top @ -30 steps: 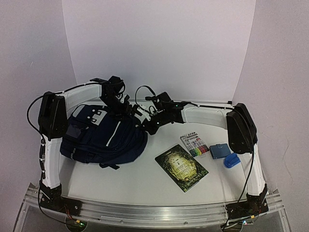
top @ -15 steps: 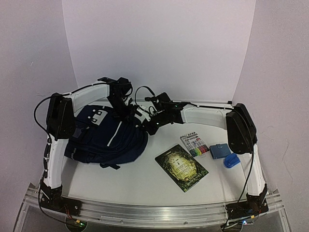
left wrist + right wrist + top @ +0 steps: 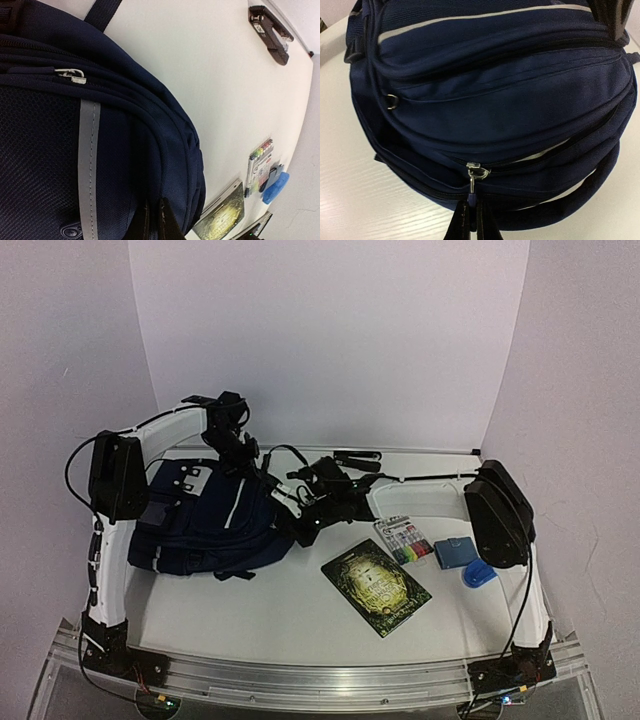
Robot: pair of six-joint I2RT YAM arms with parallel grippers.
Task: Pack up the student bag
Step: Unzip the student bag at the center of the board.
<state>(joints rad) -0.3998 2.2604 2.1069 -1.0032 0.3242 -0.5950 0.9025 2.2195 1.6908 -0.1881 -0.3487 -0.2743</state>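
Note:
The student bag [image 3: 205,525], navy with pale stripes, lies on its back at the table's left. My left gripper [image 3: 250,462] comes down on its far top edge. In the left wrist view that gripper [image 3: 154,204] is shut, pinching a fold of the bag [image 3: 50,150] beside a grey stripe. My right gripper [image 3: 303,524] meets the bag's right end. In the right wrist view this gripper [image 3: 470,209] is shut on the blue zipper pull [image 3: 471,196], which hangs from a metal slider [image 3: 476,171] on the bag [image 3: 495,90]. Behind the slider the zip gapes a little.
On the table right of the bag lie a green-gold book [image 3: 375,587], a marker pack [image 3: 405,540], a small blue pouch [image 3: 455,552] and a blue clip-like item [image 3: 480,574]. A black stapler [image 3: 357,456] rests near the back wall.
My left gripper has closed on the bag's fabric. The right gripper has moved left and toward the front with the zipper pull, and the bag has bunched up.

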